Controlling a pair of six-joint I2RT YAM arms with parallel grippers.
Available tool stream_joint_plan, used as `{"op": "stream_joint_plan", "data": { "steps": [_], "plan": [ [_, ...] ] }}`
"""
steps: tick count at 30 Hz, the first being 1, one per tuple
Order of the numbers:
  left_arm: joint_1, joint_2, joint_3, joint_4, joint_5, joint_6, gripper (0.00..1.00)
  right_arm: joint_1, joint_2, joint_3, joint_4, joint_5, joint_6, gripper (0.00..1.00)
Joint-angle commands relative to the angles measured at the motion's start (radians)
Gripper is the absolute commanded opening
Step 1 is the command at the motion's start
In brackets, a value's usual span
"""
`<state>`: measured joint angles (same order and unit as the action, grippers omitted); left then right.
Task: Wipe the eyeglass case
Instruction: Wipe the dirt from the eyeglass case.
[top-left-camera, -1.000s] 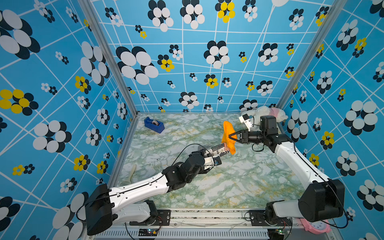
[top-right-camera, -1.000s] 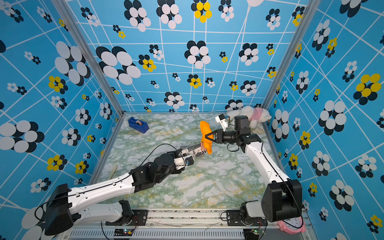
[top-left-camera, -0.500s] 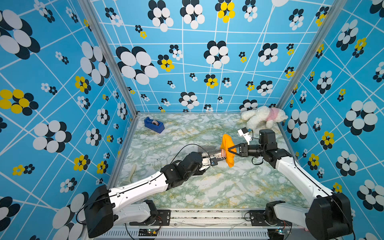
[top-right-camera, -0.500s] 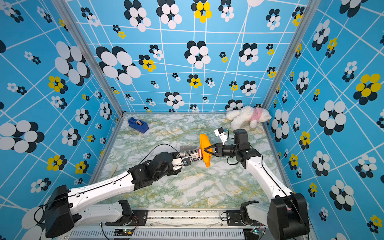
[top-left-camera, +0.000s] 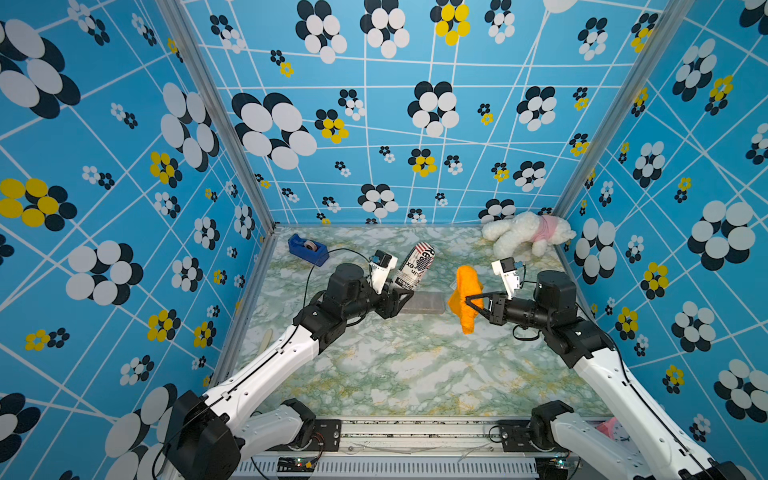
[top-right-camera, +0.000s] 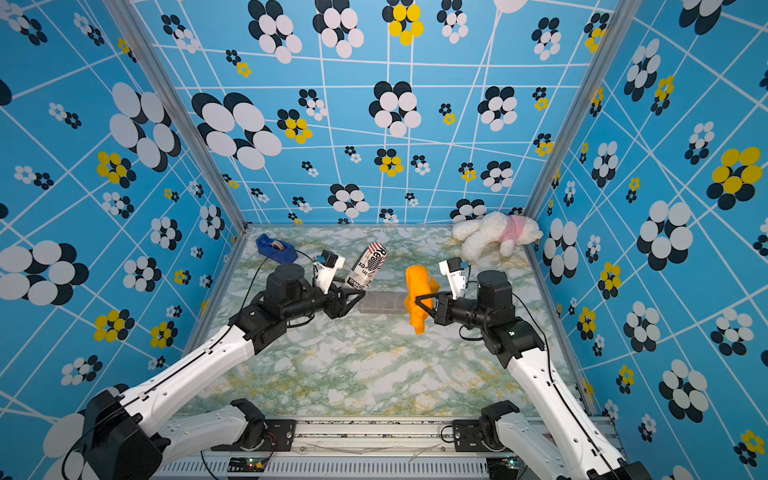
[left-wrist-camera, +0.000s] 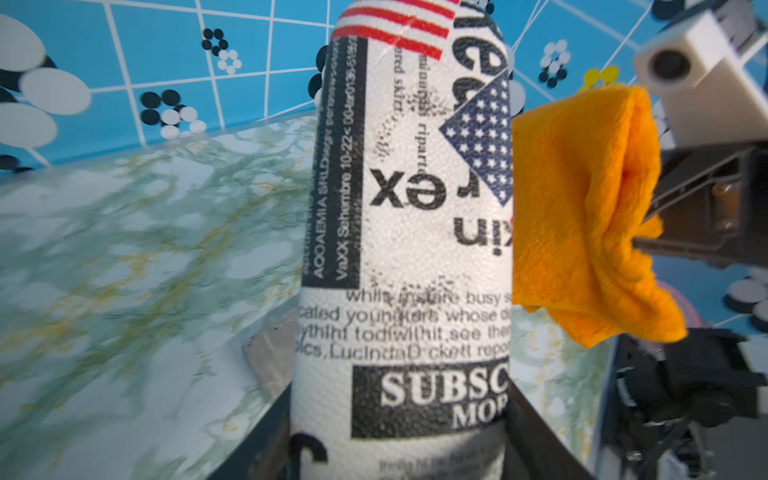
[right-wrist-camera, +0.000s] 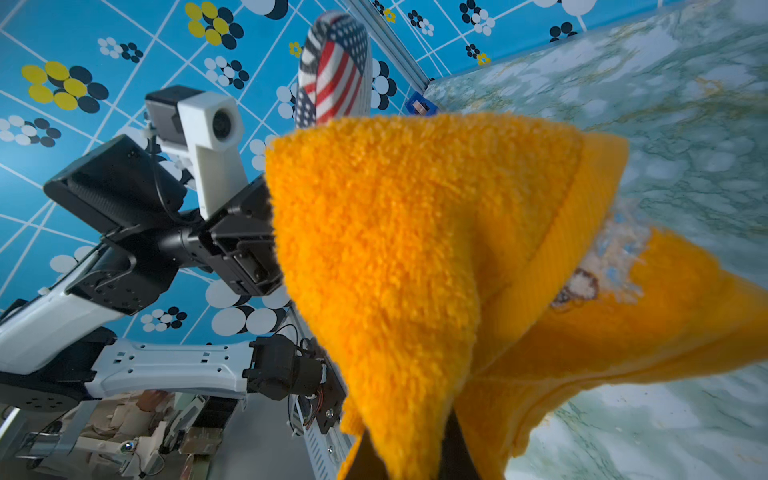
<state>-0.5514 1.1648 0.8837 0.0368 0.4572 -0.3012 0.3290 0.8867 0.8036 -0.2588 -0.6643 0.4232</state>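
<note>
The eyeglass case (top-left-camera: 417, 267) (top-right-camera: 371, 266) is white with newspaper print and a flag pattern. My left gripper (top-left-camera: 400, 296) (top-right-camera: 352, 297) is shut on its lower end and holds it tilted up above the table. In the left wrist view the case (left-wrist-camera: 407, 249) fills the middle, between the dark fingers (left-wrist-camera: 266, 440). My right gripper (top-left-camera: 470, 301) (top-right-camera: 420, 301) is shut on an orange cloth (top-left-camera: 466, 291) (top-right-camera: 419, 291), which hangs just right of the case with a small gap between them. The cloth (right-wrist-camera: 415, 257) fills the right wrist view, and the case's tip (right-wrist-camera: 334, 66) shows behind it.
A flat grey slab (top-left-camera: 422, 302) lies on the marble table (top-left-camera: 395, 374) below the two grippers. A blue tape dispenser (top-left-camera: 307, 248) sits at the back left. A white plush toy (top-left-camera: 523, 235) lies at the back right. Blue patterned walls close in three sides.
The cloth was against the case in mid-table. The arms have since drawn apart: the left gripper pulled back left with the case tilted up, and the right gripper drew the cloth off to the right.
</note>
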Motion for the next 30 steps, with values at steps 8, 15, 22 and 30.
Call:
{"op": "stream_joint_plan", "data": {
  "steps": [8,15,22,30],
  "plan": [
    [0.046,0.149,0.028,0.467,0.596,-0.719,0.21,0.19,-0.096,-0.031,0.195,0.29,-0.076,0.0],
    [0.047,0.312,0.012,1.003,0.642,-1.211,0.2,0.237,-0.091,-0.035,0.327,0.332,-0.099,0.0],
    [0.017,0.399,0.042,1.22,0.626,-1.397,0.19,0.288,0.009,-0.029,0.442,0.316,-0.105,0.0],
    [-0.026,0.38,0.027,1.22,0.68,-1.41,0.16,0.208,0.099,0.056,0.391,0.263,-0.146,0.0]
  ]
}}
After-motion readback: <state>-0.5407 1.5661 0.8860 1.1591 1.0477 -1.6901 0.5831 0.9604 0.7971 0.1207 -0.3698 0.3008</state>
